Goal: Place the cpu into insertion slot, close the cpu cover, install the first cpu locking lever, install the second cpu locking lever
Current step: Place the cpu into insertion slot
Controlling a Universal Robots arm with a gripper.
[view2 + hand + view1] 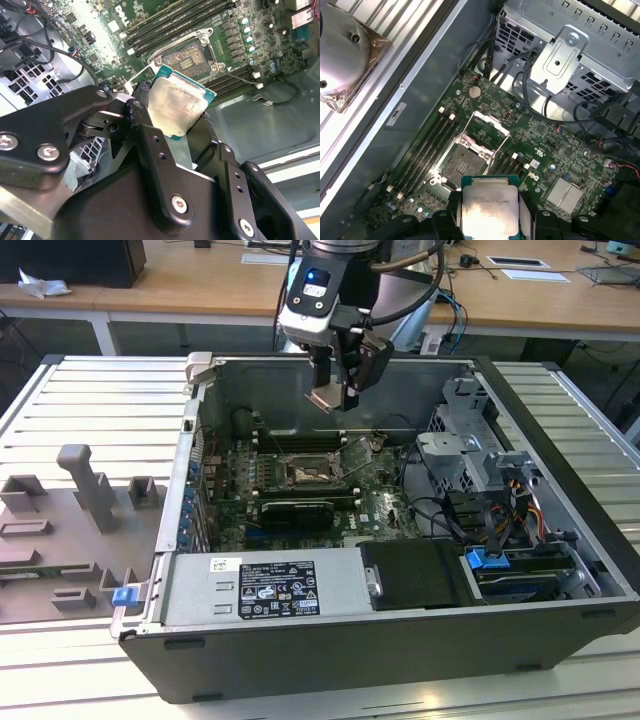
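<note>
My gripper (335,392) hangs above the open computer case, shut on the cpu (328,398). The cpu (177,105) is a pale silver square chip with a green edge, clamped by two opposite edges between the black fingers (145,100). The insertion slot (305,475) lies below on the green board, its dark centre bare (462,162) and a silver rim around it (187,56). The cpu cover (490,122) stands swung up off the slot on its right side. In the first wrist view the cpu (489,207) sits a little short of the slot.
Long black memory slots (422,150) flank the socket on both sides. A thin lever wire (240,80) juts out beside the socket. The case wall (205,410), a metal drive cage (465,445) with cables and a silver power supply (265,590) ring the board. A grey fixture (90,490) stands outside.
</note>
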